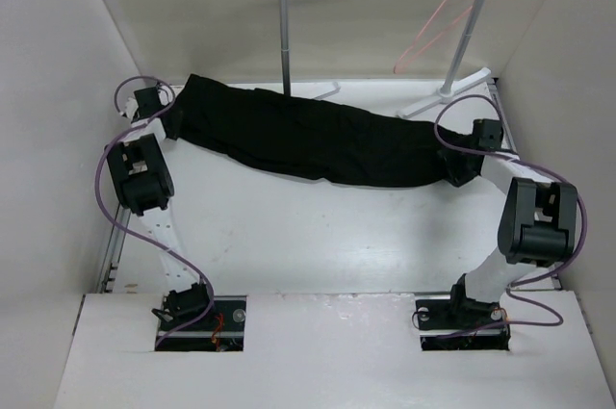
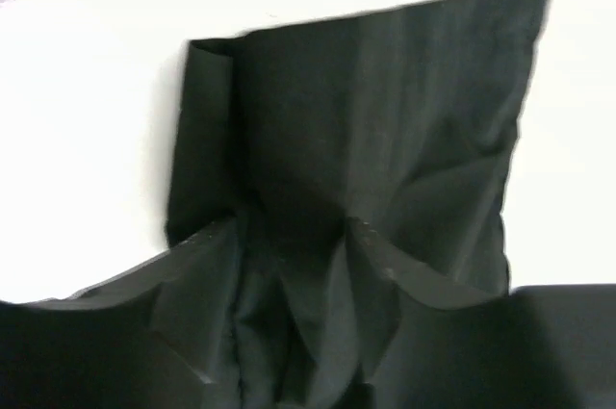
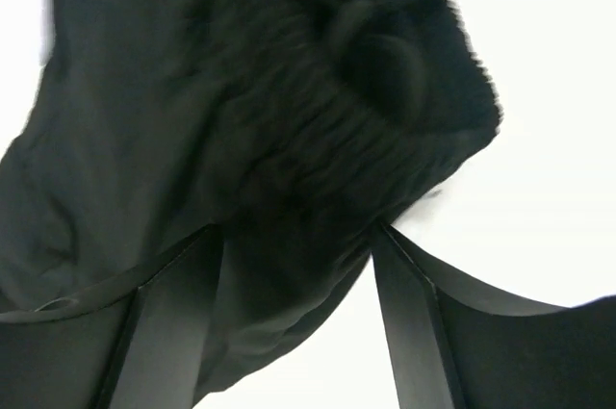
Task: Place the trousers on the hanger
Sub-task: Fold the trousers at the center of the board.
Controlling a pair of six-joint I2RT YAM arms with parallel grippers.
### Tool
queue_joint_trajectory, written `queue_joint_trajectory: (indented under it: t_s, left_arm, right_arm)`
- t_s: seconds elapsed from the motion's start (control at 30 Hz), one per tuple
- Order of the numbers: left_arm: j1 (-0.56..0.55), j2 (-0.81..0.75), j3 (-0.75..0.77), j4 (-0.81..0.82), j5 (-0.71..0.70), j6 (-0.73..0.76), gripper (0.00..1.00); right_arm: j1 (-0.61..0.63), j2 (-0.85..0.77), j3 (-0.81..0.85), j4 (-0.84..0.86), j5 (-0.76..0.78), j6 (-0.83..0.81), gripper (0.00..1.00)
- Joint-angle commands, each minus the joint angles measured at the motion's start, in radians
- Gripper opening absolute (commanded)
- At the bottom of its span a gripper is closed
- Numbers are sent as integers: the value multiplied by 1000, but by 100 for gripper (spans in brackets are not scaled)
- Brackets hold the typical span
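Right now my left tool (image 2: pixel 289 236), out at 10 o'clock, has its two fingers pinched partway shut on the bunched leg end of the trousers (image 1: pixel 308 140), which lie stretched across the table (image 1: pixel 318 236) from 10 to 3 o'clock. My right tool (image 3: pixel 298 236) straddles the gathered waistband at 3 o'clock, fingers wide, and I cannot tell whether it grips. The hanger (image 1: pixel 433 34) hangs on the rack (image 1: pixel 285 14) at 1 o'clock, apart from the trousers
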Motion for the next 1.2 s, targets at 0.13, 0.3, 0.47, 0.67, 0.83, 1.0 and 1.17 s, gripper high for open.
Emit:
queue_joint_trajectory:
  t_s: [0.13, 0.3, 0.47, 0.67, 0.83, 1.0, 1.17]
  left_arm:
    - [23, 7, 6, -87, -61, 1, 13]
    - [57, -96, -101, -157, -147, 4, 7]
    - [72, -260, -282, -170, -200, 4, 5]
    - [81, -495, -466, -304, -323, 30, 5]
    - [152, -694, -632, -416, -407, 67, 5]
    - [166, -864, -807, -481, -458, 85, 14]
    - [190, -1032, -807, -555, -449, 126, 39]
  right_arm:
    - [-33, 64, -21, 43, -3, 51, 29]
    - [-83, -15, -44, -5, 66, 50, 11]
    - [-114, -123, -106, -37, 103, 53, 8]
    - [-114, -123, -107, -37, 103, 53, 8]
    - [-114, -123, -107, -37, 103, 53, 8]
    - [-114, -123, -107, -37, 103, 53, 8]
    - [-114, -123, -107, -37, 103, 53, 8]
